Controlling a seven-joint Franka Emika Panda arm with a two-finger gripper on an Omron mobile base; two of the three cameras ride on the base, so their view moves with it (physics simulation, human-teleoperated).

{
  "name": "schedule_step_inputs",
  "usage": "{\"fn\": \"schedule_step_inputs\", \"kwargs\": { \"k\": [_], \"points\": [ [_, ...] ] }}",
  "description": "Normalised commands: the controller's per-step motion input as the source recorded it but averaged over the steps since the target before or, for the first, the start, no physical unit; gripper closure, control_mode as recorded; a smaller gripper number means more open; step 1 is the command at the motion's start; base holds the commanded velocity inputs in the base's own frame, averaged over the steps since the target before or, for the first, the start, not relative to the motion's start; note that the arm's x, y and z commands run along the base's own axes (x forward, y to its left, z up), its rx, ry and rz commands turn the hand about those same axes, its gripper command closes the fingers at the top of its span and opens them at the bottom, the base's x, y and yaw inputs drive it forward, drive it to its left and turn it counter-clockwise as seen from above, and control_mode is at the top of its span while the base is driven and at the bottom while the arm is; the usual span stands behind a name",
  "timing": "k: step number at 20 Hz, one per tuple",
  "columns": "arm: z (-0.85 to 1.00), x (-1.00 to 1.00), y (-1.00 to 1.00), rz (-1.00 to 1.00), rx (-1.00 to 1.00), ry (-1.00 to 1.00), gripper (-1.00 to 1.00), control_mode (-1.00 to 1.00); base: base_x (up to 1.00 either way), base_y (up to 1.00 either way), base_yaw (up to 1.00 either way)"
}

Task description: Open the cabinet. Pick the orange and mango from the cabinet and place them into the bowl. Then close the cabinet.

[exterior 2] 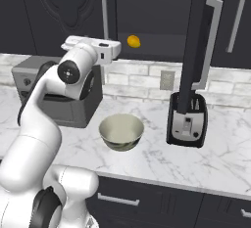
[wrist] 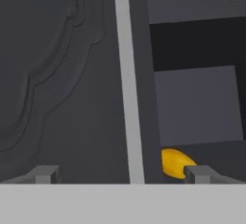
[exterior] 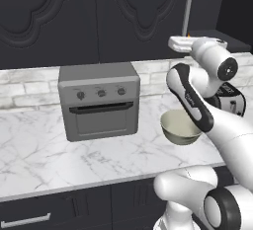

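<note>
The black cabinet (exterior 2: 68, 7) has its left door shut, while its right door (exterior 2: 195, 41) is swung out towards me. The yellow-orange mango (exterior 2: 133, 41) lies on the bottom shelf just inside the opening, and it peeks past the right fingertip (wrist: 202, 172) as mango (wrist: 175, 163). The orange is hidden. My gripper (wrist: 124, 174) is open and holds nothing. It is raised in front of the left door's silver bar handle (wrist: 129, 83), left of the mango. The cream bowl (exterior 2: 121, 131) stands on the counter below the hand, bowl (exterior: 180, 128).
A grey toaster oven (exterior: 99, 100) stands on the marble counter (exterior: 44, 155) left of the bowl. A black toaster (exterior 2: 186, 122) stands to the bowl's right, under the open door. Dark drawers (exterior 2: 147, 200) run below the counter edge.
</note>
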Motion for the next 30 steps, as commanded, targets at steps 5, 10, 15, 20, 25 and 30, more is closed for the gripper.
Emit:
{"fn": "schedule_step_inputs", "kwargs": {
  "k": [5, 10, 15, 20, 25, 30],
  "points": [
    [0.00, 0.00, -0.08, 0.00, 0.02, 0.00, -1.00, -1.00, 0.00, 0.00, 0.00],
    [0.00, 0.08, 0.00, 0.00, 0.00, 0.00, -1.00, -1.00, 0.00, 0.00, 0.00],
    [0.00, 0.31, 0.00, 0.00, 0.00, 0.00, -1.00, -1.00, 0.00, 0.00, 0.00],
    [0.00, 0.50, 0.00, -0.03, 0.00, 0.01, -1.00, -1.00, 0.00, 0.00, 0.00],
    [0.00, 0.60, 0.00, 0.00, 0.00, 0.02, -1.00, -1.00, 0.00, 0.00, 0.00],
    [0.00, 0.62, 0.00, 0.00, 0.00, 0.00, -1.00, -1.00, 0.00, 0.00, 0.00]
  ]
}}
